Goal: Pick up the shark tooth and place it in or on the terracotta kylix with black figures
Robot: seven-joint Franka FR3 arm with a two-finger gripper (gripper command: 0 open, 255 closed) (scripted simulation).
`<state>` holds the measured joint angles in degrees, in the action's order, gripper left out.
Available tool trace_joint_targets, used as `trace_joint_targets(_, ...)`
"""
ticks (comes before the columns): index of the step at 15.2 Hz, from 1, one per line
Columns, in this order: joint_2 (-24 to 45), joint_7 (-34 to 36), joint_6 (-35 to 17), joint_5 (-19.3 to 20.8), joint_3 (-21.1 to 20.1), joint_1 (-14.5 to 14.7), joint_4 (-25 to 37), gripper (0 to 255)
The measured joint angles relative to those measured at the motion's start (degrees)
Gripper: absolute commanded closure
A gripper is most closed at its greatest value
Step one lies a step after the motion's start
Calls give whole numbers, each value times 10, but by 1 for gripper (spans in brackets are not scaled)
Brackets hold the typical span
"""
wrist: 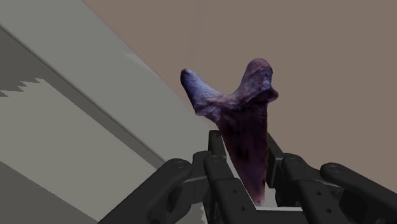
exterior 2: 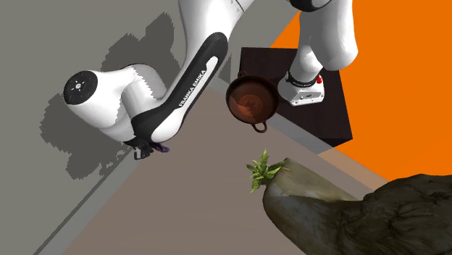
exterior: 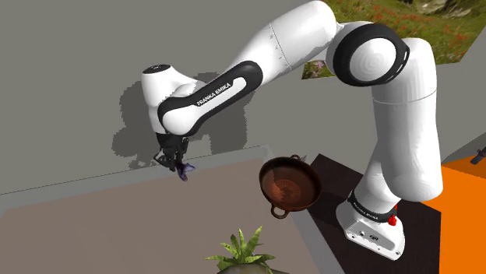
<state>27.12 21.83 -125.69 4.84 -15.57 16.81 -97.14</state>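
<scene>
A dark purple shark tooth (wrist: pixel 245 127) with a two-pronged root sits clasped between my black fingers (wrist: pixel 216 167), root pointing away from the hand. In the shoulder view my gripper (exterior: pixel 176 164) hangs just above the brown surface near the grey wall, the tooth (exterior: pixel 184 170) poking out below it. The second exterior view has the gripper (exterior 2: pixel 148 150) and a bit of the purple tooth (exterior 2: pixel 164 148) under the arm. The reddish-brown two-handled kylix (exterior: pixel 290 185) stands on the surface's edge near the stand, well to the shoulder view's right of the gripper; it is also the kylix (exterior 2: pixel 251 101).
A green plant (exterior: pixel 240 251) on a mossy rock (exterior 2: pixel 340 214) stands at the near side of the brown surface (exterior: pixel 125 226). The dark stand (exterior 2: pixel 319 109) carries the arm's base. A grey wall (exterior: pixel 70 86) runs close behind the gripper. Orange floor (exterior: pixel 463 226) lies beyond the stand.
</scene>
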Motion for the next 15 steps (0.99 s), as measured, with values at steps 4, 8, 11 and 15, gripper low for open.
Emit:
trace_joint_targets(4, -13, -1, 25, -4, -2, -1, 13, 255)
trace_joint_targets(8, -25, -3, 50, -8, -4, -2, 26, 255)
trace_joint_targets(11, -37, -4, 69, -11, -6, -4, 34, 255)
trace_joint_targets(15, -45, -5, 96, -14, -7, -4, 53, 255)
